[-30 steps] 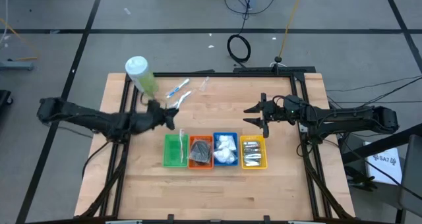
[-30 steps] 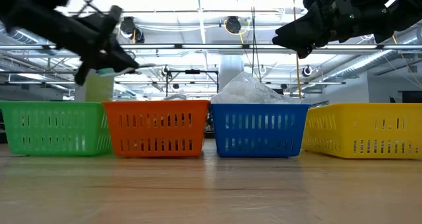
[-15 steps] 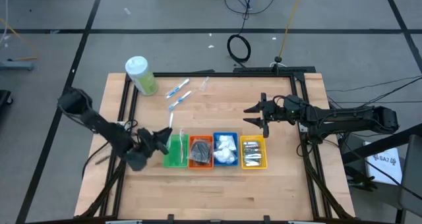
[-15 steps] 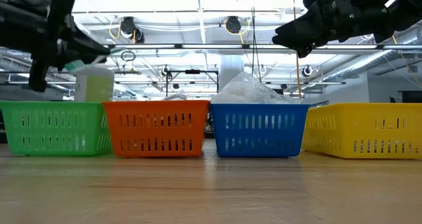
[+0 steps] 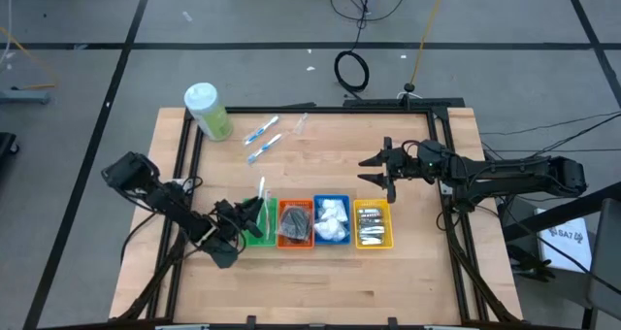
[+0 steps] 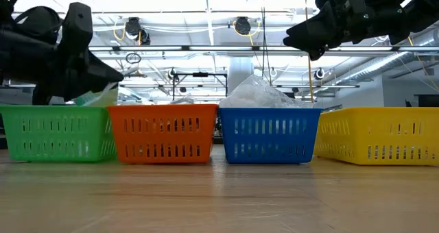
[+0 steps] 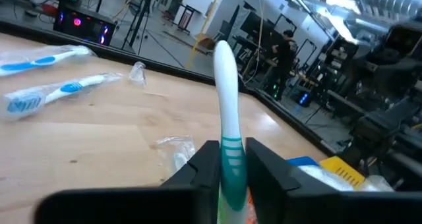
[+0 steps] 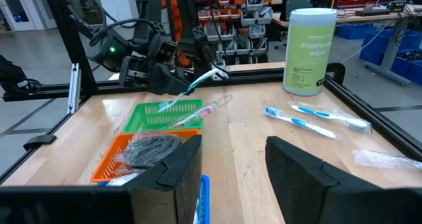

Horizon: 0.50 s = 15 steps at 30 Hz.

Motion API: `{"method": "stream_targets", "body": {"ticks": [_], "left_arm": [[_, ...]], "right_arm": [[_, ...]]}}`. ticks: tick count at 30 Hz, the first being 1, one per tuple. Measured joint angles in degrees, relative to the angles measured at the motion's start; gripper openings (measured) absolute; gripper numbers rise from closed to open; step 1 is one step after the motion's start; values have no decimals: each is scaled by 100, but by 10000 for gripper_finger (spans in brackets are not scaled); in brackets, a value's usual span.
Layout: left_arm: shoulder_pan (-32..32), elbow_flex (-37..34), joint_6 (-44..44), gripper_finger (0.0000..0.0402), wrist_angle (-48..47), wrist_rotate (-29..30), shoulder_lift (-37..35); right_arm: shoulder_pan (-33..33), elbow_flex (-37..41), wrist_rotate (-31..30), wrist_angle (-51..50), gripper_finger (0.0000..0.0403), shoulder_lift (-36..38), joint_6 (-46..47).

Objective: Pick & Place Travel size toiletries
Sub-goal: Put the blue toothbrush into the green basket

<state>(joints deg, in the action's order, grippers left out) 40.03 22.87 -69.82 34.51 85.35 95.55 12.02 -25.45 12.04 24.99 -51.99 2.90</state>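
Note:
My left gripper (image 5: 249, 214) hovers over the green bin (image 5: 256, 235), shut on a green-and-white toothbrush (image 7: 226, 112). The same brush (image 8: 200, 81) shows in the right wrist view, above the bin. Two blue-white toothbrushes (image 5: 260, 131) (image 5: 263, 148) lie flat on the table near its far edge, with a clear wrapper (image 5: 300, 124) beside them. The orange bin (image 5: 295, 223) holds a dark pouch, the blue bin (image 5: 331, 220) white packets, the yellow bin (image 5: 373, 224) silver tubes. My right gripper (image 5: 374, 171) waits open in the air, on the far side of the yellow bin. My left gripper pinches the toothbrush between its two fingers at the green-striped part of the handle (image 7: 231, 159). The brush runs on past the fingertips, and its white free end (image 7: 222, 51) points toward the table's far edge. It is lifted clear, above the green bin.
A large pale-green bottle with a white cap (image 5: 207, 110) stands at the far left corner. The four bins sit in a row near the table's middle. Another toothbrush lies in the green bin (image 8: 173, 109). Bare wood lies along the near edge (image 5: 310, 281).
My left arm has swung from beside the bottle toward the table's near edge and stopped over the green bin. It has carried the toothbrush with it, lifted clear of the table, with the gripper turning on the way.

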Motion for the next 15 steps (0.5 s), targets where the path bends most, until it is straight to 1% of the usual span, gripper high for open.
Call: {"method": "stream_targets", "body": {"ticks": [6, 9, 12, 15], "left_arm": [[0, 2, 703, 159, 3, -57, -390], [0, 2, 1174, 210, 6, -319, -625], [0, 2, 1688, 249, 3, -547, -862], [-36, 2, 2227, 275, -1, -515, -1187]], "right_arm": [[-1, 0, 1, 0, 155, 0, -51], [-1, 0, -1, 0, 155, 0, -52], [-1, -1, 2, -2, 155, 0, -52], [0, 0, 2, -2, 155, 0, -52]]}}
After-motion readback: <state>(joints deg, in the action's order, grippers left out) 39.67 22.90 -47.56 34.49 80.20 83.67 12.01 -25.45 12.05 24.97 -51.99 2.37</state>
